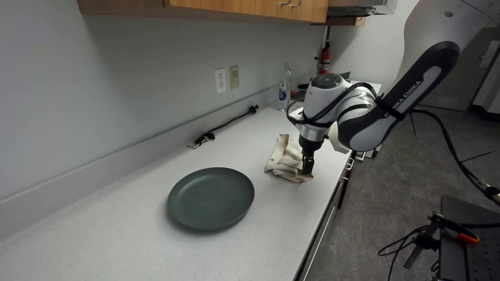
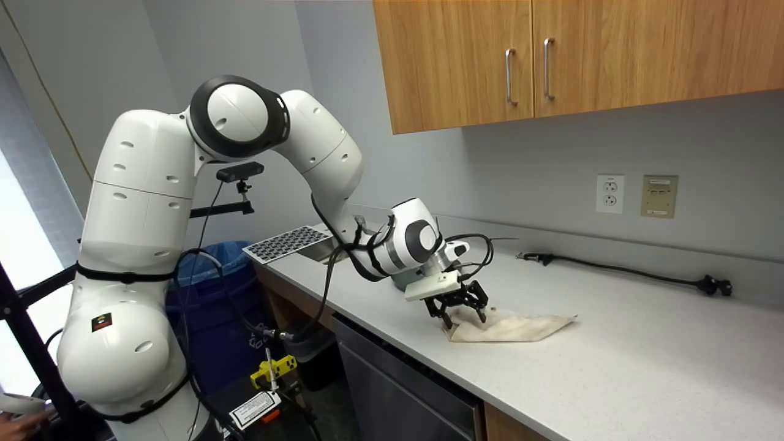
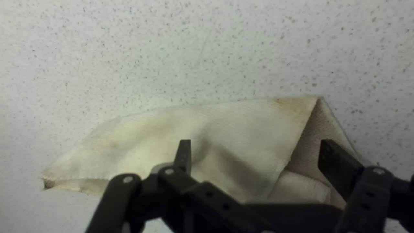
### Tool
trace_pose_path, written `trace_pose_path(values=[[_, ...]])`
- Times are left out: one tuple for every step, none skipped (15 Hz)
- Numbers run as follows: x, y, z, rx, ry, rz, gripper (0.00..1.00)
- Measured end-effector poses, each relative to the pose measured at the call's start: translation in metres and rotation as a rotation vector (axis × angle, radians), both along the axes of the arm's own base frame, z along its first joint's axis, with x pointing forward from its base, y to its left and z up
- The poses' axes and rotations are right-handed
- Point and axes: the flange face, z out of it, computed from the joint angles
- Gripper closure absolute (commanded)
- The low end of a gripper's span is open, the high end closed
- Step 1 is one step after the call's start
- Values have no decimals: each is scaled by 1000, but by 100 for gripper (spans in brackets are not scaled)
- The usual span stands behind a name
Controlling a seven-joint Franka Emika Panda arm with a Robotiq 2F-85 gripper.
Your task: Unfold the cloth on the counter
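Note:
A cream-beige cloth (image 1: 286,154) lies crumpled and partly folded over on the white counter (image 1: 136,242). In an exterior view the cloth (image 2: 520,327) stretches out to a pointed corner away from the gripper. Seen from the wrist, one layer of the cloth (image 3: 245,119) crosses another at the right, where a shaded underlayer shows. My gripper (image 3: 255,142) stands open over it, fingers wide apart with nothing pinched between them. Pointing down, the gripper (image 2: 465,321) has its tips at the cloth's near end; whether they touch the fabric I cannot tell. The gripper's body hides the cloth's lower part in the wrist view.
A round dark grey-green plate (image 1: 211,199) sits on the counter near the cloth. Along the backsplash lies a black cable with a clamp (image 2: 625,269). A clear bottle (image 1: 285,88) stands farther back by the wall. Wooden cabinets (image 2: 453,61) hang above.

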Motion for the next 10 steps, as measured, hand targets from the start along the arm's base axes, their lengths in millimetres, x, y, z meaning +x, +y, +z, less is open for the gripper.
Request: trace_pose_path(values=[[0,2,-2,-3,2,6,0],[0,4,-4,-8,3,11,0],[0,5,-6,-18,1,19,0],[0,6,-8,-30,-2,27,0],[0,5,-10,-42,-8,36,0],[0,4,-12,-55,-12,44,0],[0,2,-13,-66,-18,48,0],[0,-1,-15,-75,-24,51,0],[0,-3,-16,-84,-28,50,0],[0,-5,-18,-92,-32,48,0]])
